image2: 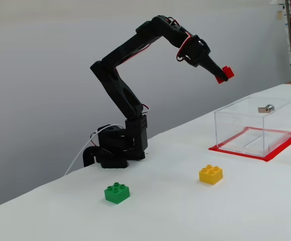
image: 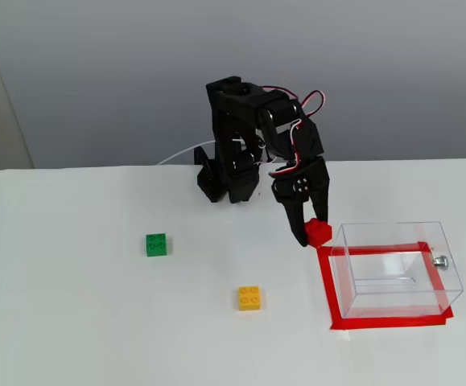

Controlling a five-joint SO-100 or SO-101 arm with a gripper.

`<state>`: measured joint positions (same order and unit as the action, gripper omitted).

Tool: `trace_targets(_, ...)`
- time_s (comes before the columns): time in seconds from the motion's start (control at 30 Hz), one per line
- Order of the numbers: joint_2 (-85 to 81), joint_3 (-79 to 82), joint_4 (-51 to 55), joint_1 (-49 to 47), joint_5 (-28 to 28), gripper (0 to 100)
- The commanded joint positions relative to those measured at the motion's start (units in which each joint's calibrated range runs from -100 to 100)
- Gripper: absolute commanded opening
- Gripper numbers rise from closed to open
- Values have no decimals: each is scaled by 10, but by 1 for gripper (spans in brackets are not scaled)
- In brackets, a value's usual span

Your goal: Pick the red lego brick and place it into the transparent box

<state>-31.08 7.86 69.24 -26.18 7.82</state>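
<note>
One fixed view looks down frontally; another, low sideways.

A clear, glossy plastic transparent box [image: 397,268] with a shiny metal knob [image: 439,260] sits right of frame; the matt white surface [image: 96,322] carries smooth plastic bricks.

the arm is raised and stretched forward, its wrist angled downward. the gripper [image2: 223,75] is high above the table, fingers clamped on the red lego brick [image: 317,232].
</note>
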Motion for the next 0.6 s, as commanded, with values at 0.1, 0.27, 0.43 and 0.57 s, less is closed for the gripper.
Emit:
trace_targets(0.1,7,-22,0,-95,-1,16)
trace_targets(0.27,60,-58,-2,-157,-1,16)
trace_targets(0.43,143,-151,-1,-193,-2,16)
trace_targets(0.57,214,-220,-1,-218,-2,16)
